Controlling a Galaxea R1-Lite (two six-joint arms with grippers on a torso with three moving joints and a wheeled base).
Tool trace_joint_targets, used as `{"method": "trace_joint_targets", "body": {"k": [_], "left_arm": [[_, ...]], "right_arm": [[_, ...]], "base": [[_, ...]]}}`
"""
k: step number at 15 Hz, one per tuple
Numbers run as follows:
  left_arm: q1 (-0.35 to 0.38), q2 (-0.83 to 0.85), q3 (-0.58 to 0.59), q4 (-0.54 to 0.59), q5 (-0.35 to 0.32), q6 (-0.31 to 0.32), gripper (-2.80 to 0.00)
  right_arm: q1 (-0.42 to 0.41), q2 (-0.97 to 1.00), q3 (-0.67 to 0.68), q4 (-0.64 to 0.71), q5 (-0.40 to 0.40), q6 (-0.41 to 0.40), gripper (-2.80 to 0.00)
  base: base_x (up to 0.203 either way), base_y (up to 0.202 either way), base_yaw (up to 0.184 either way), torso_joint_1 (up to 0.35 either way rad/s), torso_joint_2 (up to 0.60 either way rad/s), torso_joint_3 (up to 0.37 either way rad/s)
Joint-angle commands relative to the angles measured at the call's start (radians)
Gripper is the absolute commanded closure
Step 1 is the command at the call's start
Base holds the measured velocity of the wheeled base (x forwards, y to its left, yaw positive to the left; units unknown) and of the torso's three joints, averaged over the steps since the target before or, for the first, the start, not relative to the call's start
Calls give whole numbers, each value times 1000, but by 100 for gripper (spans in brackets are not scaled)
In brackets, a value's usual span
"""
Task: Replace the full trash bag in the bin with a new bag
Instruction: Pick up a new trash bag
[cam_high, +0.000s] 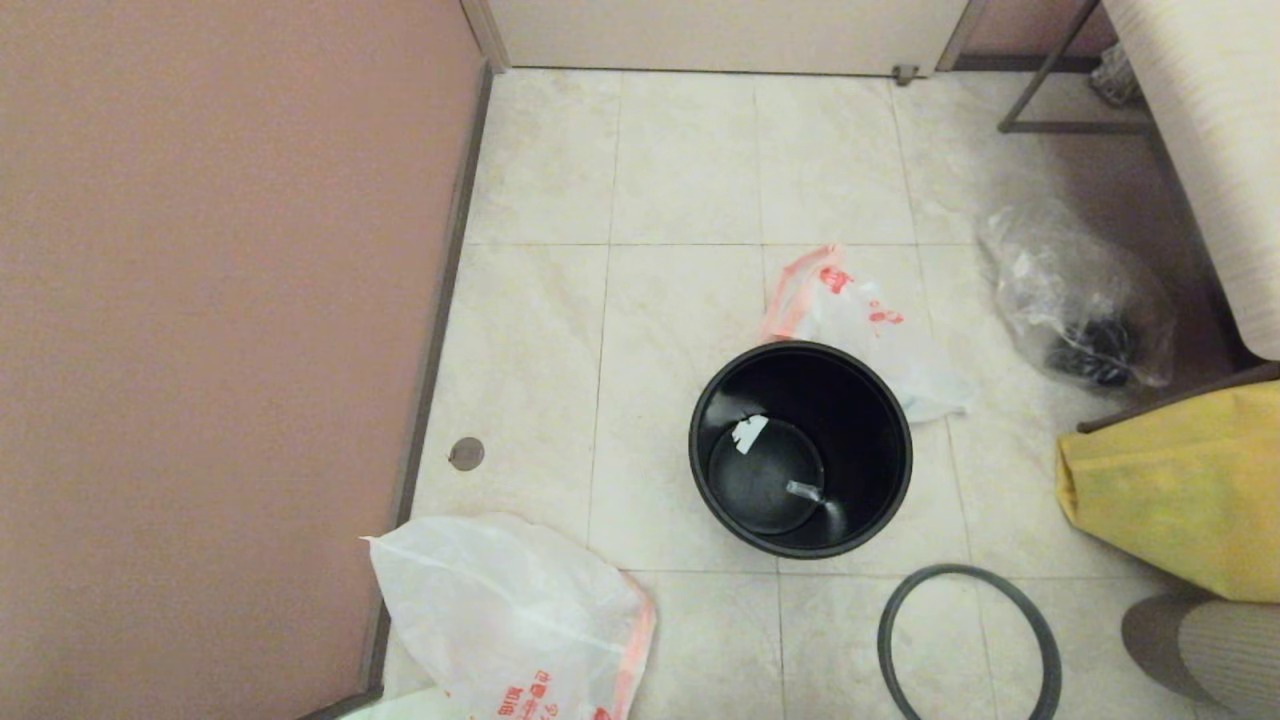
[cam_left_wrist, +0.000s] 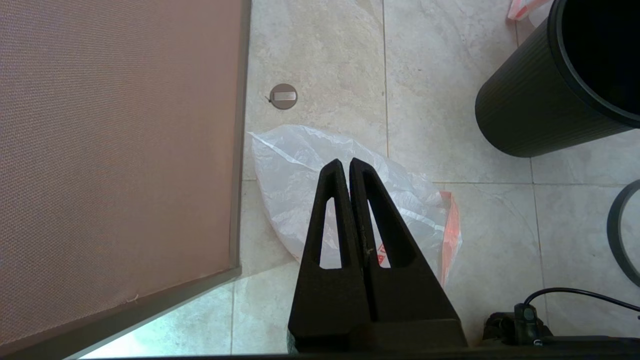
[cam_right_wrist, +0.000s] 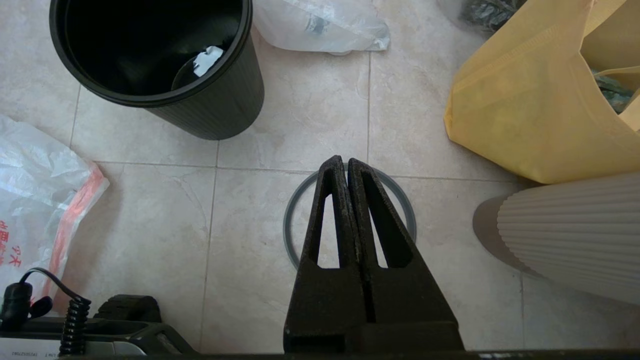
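Note:
The bin stands unlined in the middle of the tiled floor, with only a few scraps on its bottom. Its dark grey hoop lies flat on the floor in front of it. The full trash bag rests on the floor just behind the bin. The new bag lies crumpled by the wall at the near left. My left gripper hangs shut and empty above the new bag. My right gripper hangs shut and empty above the hoop. Neither gripper shows in the head view.
A clear bag with dark contents lies at the far right. A yellow bag and a ribbed beige cylinder stand close on the right. The pink wall bounds the left, and a round floor cap sits near it.

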Motion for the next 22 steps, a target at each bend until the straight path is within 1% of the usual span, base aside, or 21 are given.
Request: {"method": "trace_joint_targets", "body": {"k": [1, 13, 16, 18, 19, 20, 22], "left_arm": [[0, 1, 0, 0, 0, 0, 0], [0, 1, 0, 2, 0, 1, 0], [3, 28, -9, 20, 1, 13, 0], [3, 141, -72, 27, -3, 86, 0], [3, 214, -134, 27, -6, 111, 0], [4, 306, -221, 28, -17, 140, 0], [4, 497, -369, 28, -46, 248, 0]], "right_arm": [[0, 4, 0, 0, 0, 0, 0], [0, 4, 0, 0, 0, -2, 0], [0, 4, 0, 0, 0, 0, 0], [0, 4, 0, 0, 0, 0, 0], [0, 4, 0, 0, 0, 0, 0], [0, 4, 0, 0, 0, 0, 0], [0, 4, 0, 0, 0, 0, 0]], "base": [[0, 0, 0, 0, 0, 0], [0, 0, 0, 0, 0, 0], [0, 0, 0, 0, 0, 0], [0, 0, 0, 0, 0, 0], [0, 0, 0, 0, 0, 0], [0, 0, 0, 0, 0, 0], [0, 0, 0, 0, 0, 0]]}}
